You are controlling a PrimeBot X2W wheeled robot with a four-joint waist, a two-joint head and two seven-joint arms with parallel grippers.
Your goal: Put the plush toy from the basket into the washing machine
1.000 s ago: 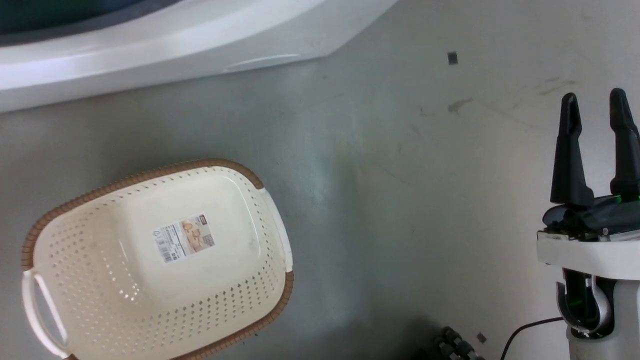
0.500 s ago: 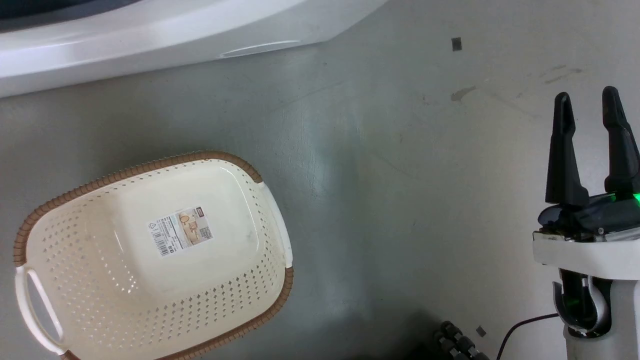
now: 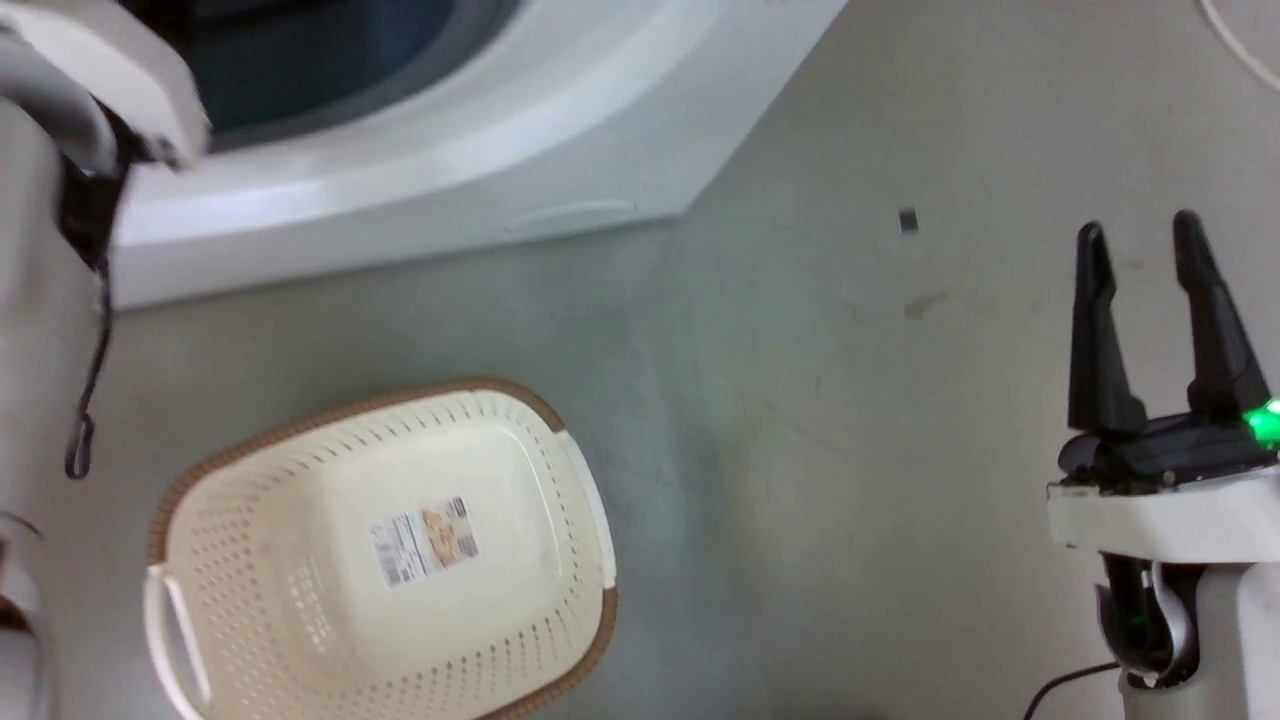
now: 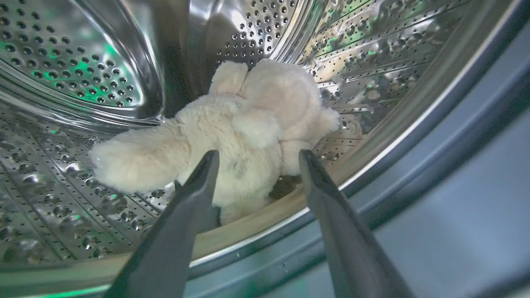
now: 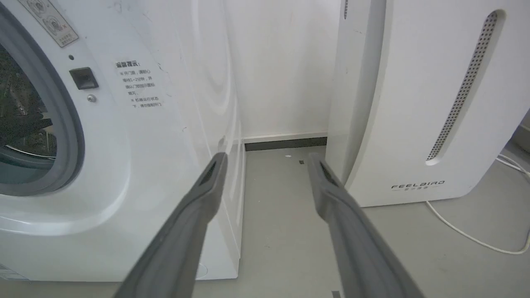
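The cream plush toy (image 4: 232, 136) lies on the floor of the steel drum (image 4: 74, 62) of the washing machine (image 3: 450, 170), just past the grey-blue door seal (image 4: 434, 174). My left gripper (image 4: 254, 159) is open in front of the toy, fingers spread apart, nothing between them. In the head view my left forearm (image 3: 60, 120) reaches toward the washer's opening at upper left. The basket (image 3: 300, 640) stands on the floor with only its label (image 3: 425, 540) inside. My right gripper (image 3: 1140, 240) is open at the right, holding nothing; its wrist view has the washing machine (image 5: 136, 165) on the left.
A white FEELBIRD appliance (image 5: 422, 103) stands right of the washer, with a narrow gap of grey floor (image 5: 281, 215) between them. A white cable (image 5: 468, 231) trails on the floor at the right. Small dark marks (image 3: 907, 220) dot the floor.
The head camera has tilted up, bringing the washer's opening and my left forearm into view; basket and floor shifted down the picture. The right gripper stays open at the right.
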